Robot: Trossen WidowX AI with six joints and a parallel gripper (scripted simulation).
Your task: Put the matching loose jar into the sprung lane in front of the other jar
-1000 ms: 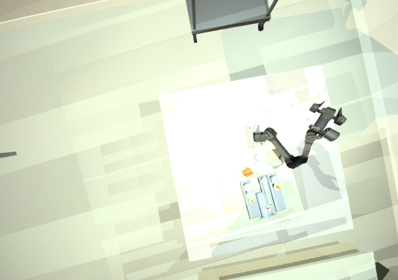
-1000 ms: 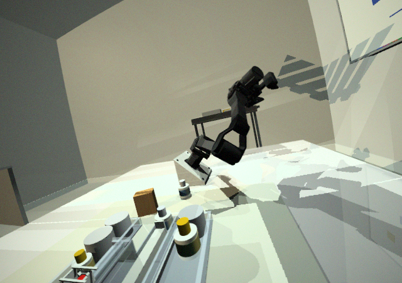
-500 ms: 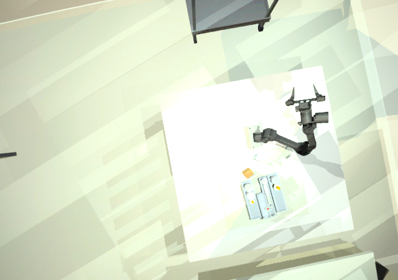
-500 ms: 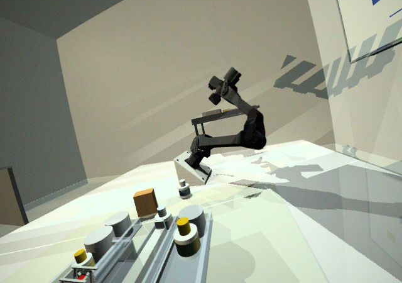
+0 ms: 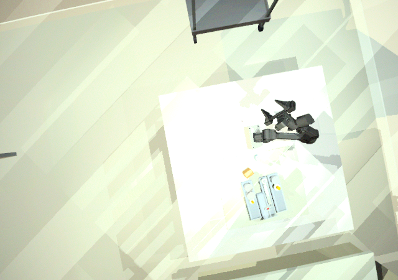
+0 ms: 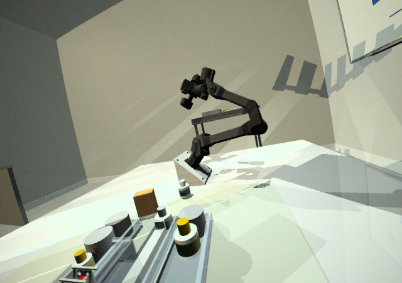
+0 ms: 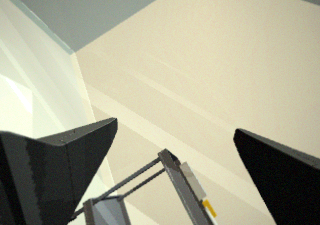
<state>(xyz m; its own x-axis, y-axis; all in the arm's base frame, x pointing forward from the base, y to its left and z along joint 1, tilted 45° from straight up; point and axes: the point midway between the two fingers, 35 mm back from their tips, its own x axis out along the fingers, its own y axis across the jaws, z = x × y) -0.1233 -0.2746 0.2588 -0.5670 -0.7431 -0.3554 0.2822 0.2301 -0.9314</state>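
My gripper (image 5: pixel 268 105) (image 7: pixel 175 128) is wide open and empty, raised high on the far side of the arm's base from the lane unit, fingers turned away from it. A loose jar (image 5: pixel 256 157) (image 6: pixel 184 190) with a white cap and dark blue band stands upright between the base and the lanes. A similar small jar (image 6: pixel 162 219) with a greyish cap stands at the base-side end of the narrow middle lane. A red mark (image 5: pixel 267 208) (image 6: pixel 81 277) shows near the lane's other end. The pusher plate and front stop are not clear.
Yellow-capped jars stand in the outer lanes: one (image 5: pixel 277 187) (image 6: pixel 186 239) and another (image 5: pixel 252 201) (image 6: pixel 83 258). Grey cylinders (image 6: pixel 118 222) (image 6: pixel 98 240) stand in one outer lane, another (image 6: pixel 195 216) in the other. An orange block (image 5: pixel 247 172) (image 6: pixel 145 202) sits beside the lanes. A cart (image 5: pixel 228 5) stands beyond the table.
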